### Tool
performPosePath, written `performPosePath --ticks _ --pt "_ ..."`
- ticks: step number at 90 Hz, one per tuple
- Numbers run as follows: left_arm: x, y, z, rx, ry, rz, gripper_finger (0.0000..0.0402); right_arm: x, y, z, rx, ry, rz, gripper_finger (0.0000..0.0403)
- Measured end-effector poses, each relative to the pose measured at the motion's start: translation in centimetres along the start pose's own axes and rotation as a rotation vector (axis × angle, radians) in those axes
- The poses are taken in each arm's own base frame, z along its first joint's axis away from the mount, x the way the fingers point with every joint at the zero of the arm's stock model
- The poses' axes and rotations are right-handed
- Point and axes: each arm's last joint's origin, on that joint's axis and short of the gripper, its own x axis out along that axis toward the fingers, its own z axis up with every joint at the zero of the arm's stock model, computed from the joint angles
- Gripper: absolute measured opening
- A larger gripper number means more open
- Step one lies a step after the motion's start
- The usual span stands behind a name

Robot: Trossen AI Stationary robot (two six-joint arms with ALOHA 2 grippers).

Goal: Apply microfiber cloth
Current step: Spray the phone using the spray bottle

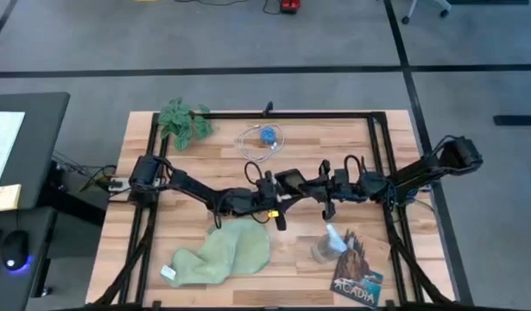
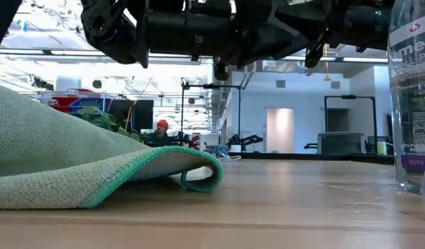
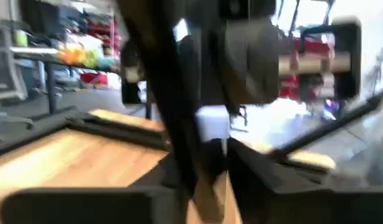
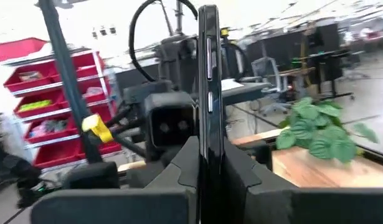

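Wooden bench (image 1: 187, 164) fills a busy workshop; mid-bench, the right gripper (image 4: 207, 186) clasps the black phone (image 4: 208, 87) upright on edge, seemingly presenting it for wiping. Opposite it hangs the left gripper (image 1: 269, 207), finger state unclear, while the microfiber cloth (image 1: 222, 255) lies crumpled near the front edge, unheld.

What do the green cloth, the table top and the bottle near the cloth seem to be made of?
The microfiber cloth looks like soft, matte, fuzzy fabric: it folds limply and has a stitched darker green edge. The table top seems to be pale wood with a smooth finish, since plank seams and grain show. The bottle looks like clear plastic, though it could be glass: the room shows through it behind a printed label.
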Motion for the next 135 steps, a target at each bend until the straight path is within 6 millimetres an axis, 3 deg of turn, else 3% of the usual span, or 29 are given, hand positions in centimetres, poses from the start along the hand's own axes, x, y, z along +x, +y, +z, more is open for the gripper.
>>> performPosePath --ticks 17,46,77,110,127,135 --pt "0.0 -0.1 0.9 -0.022 -0.08 -0.016 0.0138 -0.2 0.4 0.3 -0.01 -0.039 -0.011 0.0012" --pt "0.0 0.2 1.8 -0.039 -0.165 -0.018 0.0087 -0.4 0.5 1.6 0.007 -0.172 -0.05 0.0012" --pt "0.1 0.4 1.9 -0.088 -0.165 -0.04 0.0086 0.6 1.1 3.1 -0.015 -0.276 -0.089 0.0012" --pt "0.4 0.3 1.9 -0.095 -0.152 -0.115 0.0083 2.4 1.5 1.2 -0.023 -0.242 -0.076 0.0012" --pt "0.4 0.1 1.9 -0.088 -0.144 -0.143 0.0019 2.6 1.8 0.8 -0.026 -0.224 -0.048 0.0012" --pt "0.4 -0.1 1.8 -0.083 -0.134 -0.144 0.0012 2.5 2.0 0.6 -0.028 -0.212 -0.042 0.0012"
